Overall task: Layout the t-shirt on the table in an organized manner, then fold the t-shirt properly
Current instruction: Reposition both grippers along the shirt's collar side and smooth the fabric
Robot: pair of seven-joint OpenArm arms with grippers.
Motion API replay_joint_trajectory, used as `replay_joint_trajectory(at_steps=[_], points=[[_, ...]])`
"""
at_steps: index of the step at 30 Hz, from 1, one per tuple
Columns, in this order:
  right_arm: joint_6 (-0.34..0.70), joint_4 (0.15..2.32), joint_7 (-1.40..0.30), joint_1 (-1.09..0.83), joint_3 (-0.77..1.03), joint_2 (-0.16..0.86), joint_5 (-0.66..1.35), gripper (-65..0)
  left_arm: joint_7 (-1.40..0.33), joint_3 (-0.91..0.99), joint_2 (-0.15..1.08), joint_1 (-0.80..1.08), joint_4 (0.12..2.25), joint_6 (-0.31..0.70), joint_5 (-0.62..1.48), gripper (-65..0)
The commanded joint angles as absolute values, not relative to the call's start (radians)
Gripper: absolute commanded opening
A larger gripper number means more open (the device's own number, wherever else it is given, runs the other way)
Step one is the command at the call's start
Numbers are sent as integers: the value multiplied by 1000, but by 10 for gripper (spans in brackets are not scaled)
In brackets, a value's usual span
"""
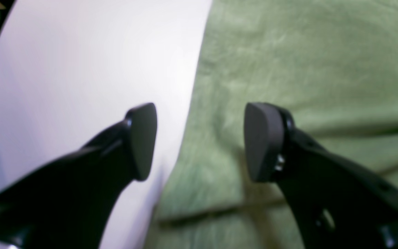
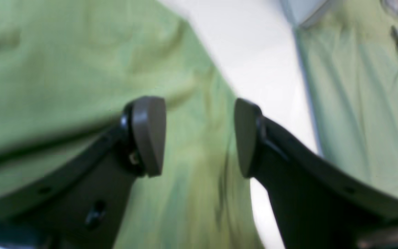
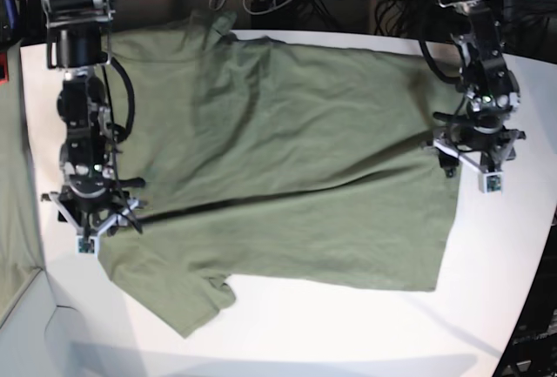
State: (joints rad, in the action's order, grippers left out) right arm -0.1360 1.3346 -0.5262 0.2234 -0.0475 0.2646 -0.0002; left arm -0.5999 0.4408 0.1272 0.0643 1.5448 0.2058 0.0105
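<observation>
Both grippers — left gripper (image 1: 200,141), right gripper (image 2: 200,136) — gape empty; t-shirt (image 3: 287,159) edges at 3 and 9 o'clock may slip and bunch.

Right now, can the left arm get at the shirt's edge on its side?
Probably yes. The left gripper is open and straddles the t-shirt edge, one finger over the bare table and one over cloth. Nothing visible blocks it.

The base view looks straight down on the whole table (image 3: 348,325). Each wrist view sits low behind its own fingers, close over the t-shirt (image 3: 296,159): left at the hem edge, right near the sleeve.
</observation>
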Motion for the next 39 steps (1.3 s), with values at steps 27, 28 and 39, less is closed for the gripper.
replay_joint_trajectory(at_steps=[27,28,39], points=[[-142,1392,-564,136,-42,297,-7,-325,-575,441,124,58,1561,205,15,-262],[-142,1432,-575,128,-42,297,-7,-325,-575,441,124,42,1557,205,15,-262],[-142,1561,-618,33,-42,265,-7,-325,-567,228,102,-228,1294,203,13,-264]])
